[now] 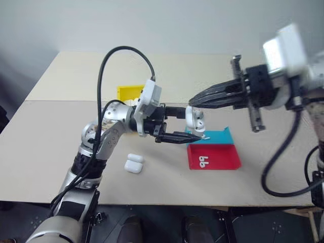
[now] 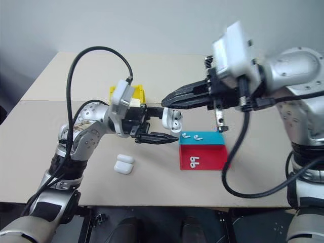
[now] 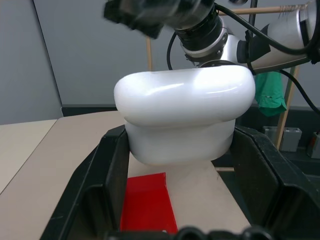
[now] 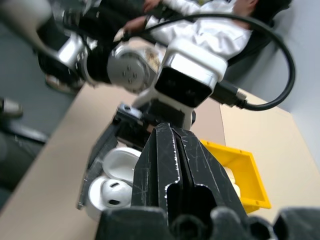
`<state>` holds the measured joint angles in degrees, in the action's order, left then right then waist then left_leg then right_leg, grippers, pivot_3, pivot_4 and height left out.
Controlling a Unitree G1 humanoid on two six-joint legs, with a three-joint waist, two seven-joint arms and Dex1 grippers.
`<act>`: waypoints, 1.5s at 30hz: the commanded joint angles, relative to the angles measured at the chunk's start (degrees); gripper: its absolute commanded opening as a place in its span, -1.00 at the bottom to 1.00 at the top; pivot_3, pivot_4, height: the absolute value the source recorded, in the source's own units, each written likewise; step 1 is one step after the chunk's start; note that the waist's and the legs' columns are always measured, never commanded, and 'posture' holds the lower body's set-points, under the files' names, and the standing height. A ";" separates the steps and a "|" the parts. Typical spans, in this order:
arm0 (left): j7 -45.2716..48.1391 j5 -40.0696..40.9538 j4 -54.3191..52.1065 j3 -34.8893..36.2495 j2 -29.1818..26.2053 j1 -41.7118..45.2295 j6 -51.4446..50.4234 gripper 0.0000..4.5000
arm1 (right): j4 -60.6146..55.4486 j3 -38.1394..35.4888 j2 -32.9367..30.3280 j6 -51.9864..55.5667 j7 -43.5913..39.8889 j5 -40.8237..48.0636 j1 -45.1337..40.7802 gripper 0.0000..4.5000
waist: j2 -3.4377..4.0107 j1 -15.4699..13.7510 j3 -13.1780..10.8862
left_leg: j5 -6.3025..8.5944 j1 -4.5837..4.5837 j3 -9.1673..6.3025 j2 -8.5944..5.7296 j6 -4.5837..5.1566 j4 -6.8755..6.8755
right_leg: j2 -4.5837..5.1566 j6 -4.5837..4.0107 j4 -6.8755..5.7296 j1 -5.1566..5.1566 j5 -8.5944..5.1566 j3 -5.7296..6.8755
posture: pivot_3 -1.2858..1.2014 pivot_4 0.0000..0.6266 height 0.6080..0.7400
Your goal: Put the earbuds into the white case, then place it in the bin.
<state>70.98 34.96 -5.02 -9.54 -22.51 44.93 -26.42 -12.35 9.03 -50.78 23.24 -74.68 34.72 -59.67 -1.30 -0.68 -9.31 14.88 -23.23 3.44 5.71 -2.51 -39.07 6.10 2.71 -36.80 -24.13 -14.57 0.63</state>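
I see pale beige tabletop (image 1: 61, 152). Small bright yellow plastic bin (image 2: 137, 93) on it behind left arm. Shallow red and teal tray (image 2: 202, 152) near front edge, two tiny glossy white earbuds (image 2: 191, 135) lying in teal half. Spare open white case (image 2: 123, 164) on table, well apart from tray. Left gripper (image 2: 163, 125) clamped on glossy white hinged case (image 2: 173, 119), lid open, held above table. Right gripper (image 2: 168, 102) fingers pressed together, tips just over open case; whether it pinches anything, cannot tell.
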 commanded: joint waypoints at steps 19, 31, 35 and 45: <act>-1.42 -1.20 -1.70 1.96 1.08 0.57 1.69 0.23 | 5.37 -2.49 -2.05 -12.86 -13.78 -9.93 0.54 -0.99 | 0.00 -0.05 0.00 | -0.03 0.01 0.00 0.01 -0.05 -0.02 | 0.01 0.01 -0.23 0.03 0.01 0.06 | 0.03 -0.52 1.00; -12.92 -3.37 -4.69 8.86 -2.18 -4.72 0.35 0.23 | -14.13 -26.51 -3.31 19.63 14.35 9.57 24.51 -0.99 | -0.02 -0.54 0.00 | -0.10 0.04 -0.05 0.01 -0.18 0.06 | 0.01 0.01 -0.23 0.10 0.01 0.11 | 0.03 -0.52 1.00; -22.34 -6.57 -3.84 11.62 -1.72 -5.86 0.35 0.23 | -20.01 -29.32 -0.63 27.11 24.85 16.67 30.82 -0.99 | -0.02 -0.56 0.00 | 0.00 0.04 -0.03 0.01 0.00 -0.11 | 0.03 0.01 -0.18 0.09 0.01 0.05 | 0.03 -0.52 1.00; -48.91 -21.97 15.85 11.55 2.49 2.68 -2.34 0.23 | -27.35 -25.83 5.07 28.20 39.23 21.71 33.60 -0.99 | -0.05 -0.79 -0.01 | 0.00 0.18 -0.10 -0.01 0.02 -0.13 | 0.02 0.01 -0.15 0.29 0.02 0.10 | 0.03 -0.52 1.00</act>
<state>24.76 15.26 9.02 2.25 -20.29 45.64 -28.74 -38.07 -16.15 -45.35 51.27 -37.00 55.40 -25.66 -1.35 -1.47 -9.33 14.88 -23.10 3.34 5.69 -2.49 -39.19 6.12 2.72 -36.94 -23.89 -14.55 0.74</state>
